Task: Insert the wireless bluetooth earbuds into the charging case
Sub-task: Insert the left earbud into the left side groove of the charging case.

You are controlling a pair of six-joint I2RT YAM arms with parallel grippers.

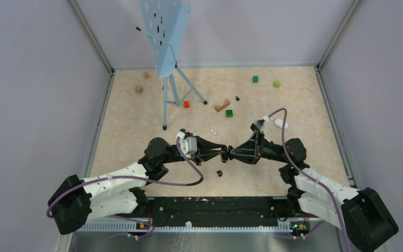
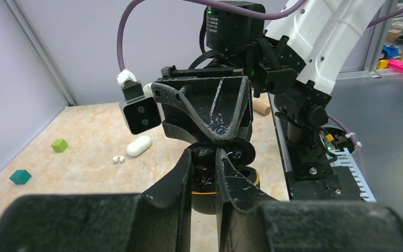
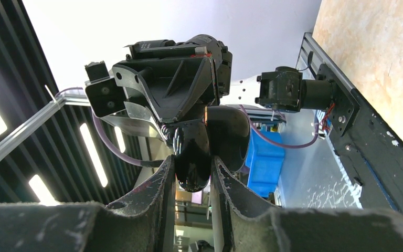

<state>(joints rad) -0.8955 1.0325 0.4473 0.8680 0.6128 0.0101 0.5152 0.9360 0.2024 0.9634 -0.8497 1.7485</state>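
Left gripper [image 1: 223, 155] clamped on glossy black round charging case with gold rim [image 2: 204, 181], raised off beige marbled table [image 1: 136, 131]; tiny white earbud pair [image 1: 213, 130] lies on table behind it. Right gripper [image 1: 231, 154] pinches same case from opposite side

Black charging case [image 3: 191, 157] (lid open), white earbuds [image 2: 118, 159] close together

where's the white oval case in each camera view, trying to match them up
Top external: the white oval case lies right of centre, to the lower right of the dark green block.
Left wrist: it lies left of centre, with the white earbuds just left of it.
Right wrist: not in view.
Shared landmark: the glossy black case, at the centre of the top view and low centre in both wrist views.
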